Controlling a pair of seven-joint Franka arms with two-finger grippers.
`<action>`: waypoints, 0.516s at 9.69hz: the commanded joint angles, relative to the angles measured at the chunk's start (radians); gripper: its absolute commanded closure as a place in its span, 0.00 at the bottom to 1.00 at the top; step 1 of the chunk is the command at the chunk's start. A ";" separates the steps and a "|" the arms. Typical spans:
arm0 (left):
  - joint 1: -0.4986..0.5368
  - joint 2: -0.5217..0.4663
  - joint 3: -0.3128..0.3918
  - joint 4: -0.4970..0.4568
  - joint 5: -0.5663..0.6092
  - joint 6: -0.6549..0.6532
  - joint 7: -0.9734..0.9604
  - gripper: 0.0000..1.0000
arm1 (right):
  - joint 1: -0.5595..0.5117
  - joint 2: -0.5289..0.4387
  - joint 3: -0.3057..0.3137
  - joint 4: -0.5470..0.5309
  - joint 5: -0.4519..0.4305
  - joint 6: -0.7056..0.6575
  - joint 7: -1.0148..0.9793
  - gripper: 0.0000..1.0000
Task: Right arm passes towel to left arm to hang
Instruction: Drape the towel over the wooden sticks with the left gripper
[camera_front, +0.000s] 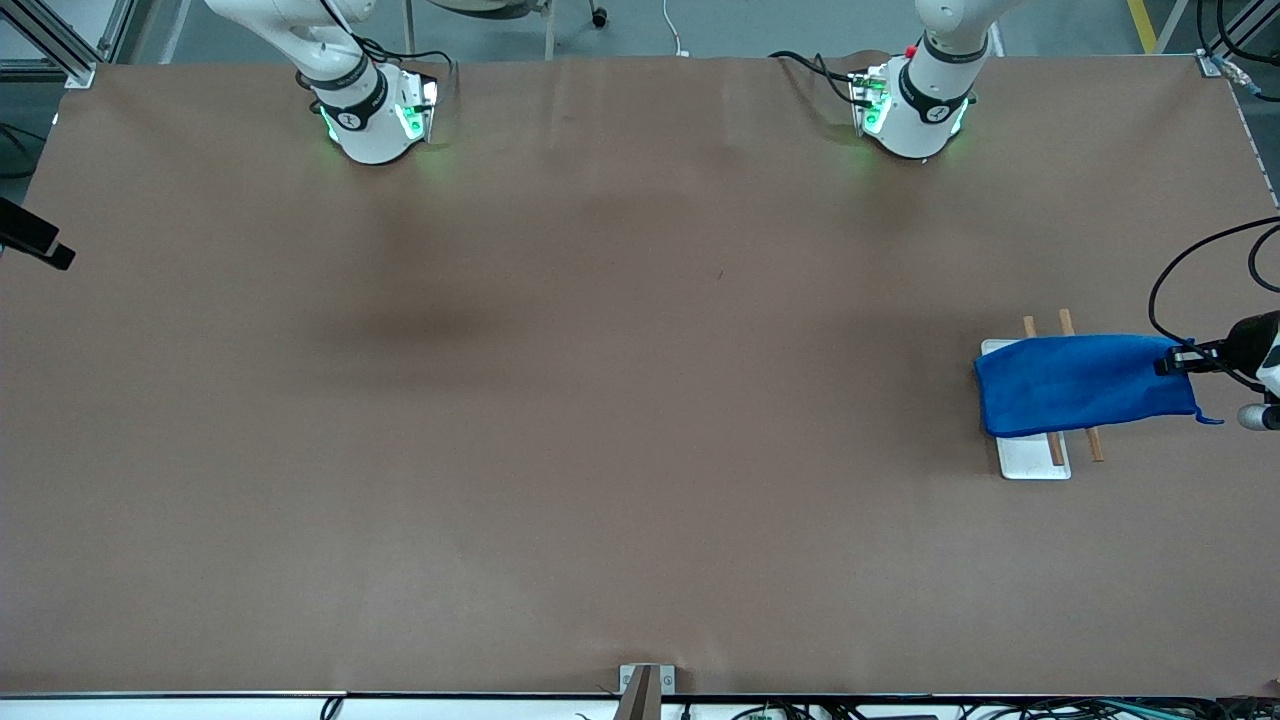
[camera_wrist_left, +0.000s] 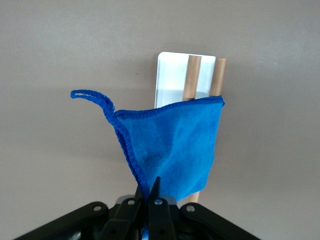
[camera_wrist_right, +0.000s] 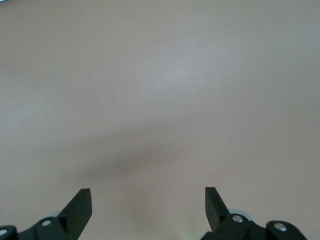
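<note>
The blue towel lies draped over two wooden rods of a small rack with a white base, toward the left arm's end of the table. My left gripper is shut on the towel's edge at the side away from the right arm. In the left wrist view the towel stretches from the left gripper up over the rods, and a hanging loop sticks out from one corner. My right gripper is open over bare brown table with nothing between its fingers.
The right arm's base and the left arm's base stand along the table's edge farthest from the front camera. A black object juts in at the right arm's end. A small bracket sits at the nearest edge.
</note>
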 joint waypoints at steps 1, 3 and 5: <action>0.015 0.033 -0.005 0.002 0.020 0.023 0.008 0.99 | 0.001 0.004 0.000 0.018 -0.011 -0.014 -0.011 0.00; 0.039 0.045 -0.005 0.002 0.022 0.028 0.008 0.99 | 0.000 0.004 -0.001 0.016 -0.009 -0.014 -0.013 0.00; 0.055 0.060 -0.005 0.002 0.019 0.057 0.048 0.99 | -0.002 0.004 -0.001 0.013 -0.009 -0.014 -0.011 0.00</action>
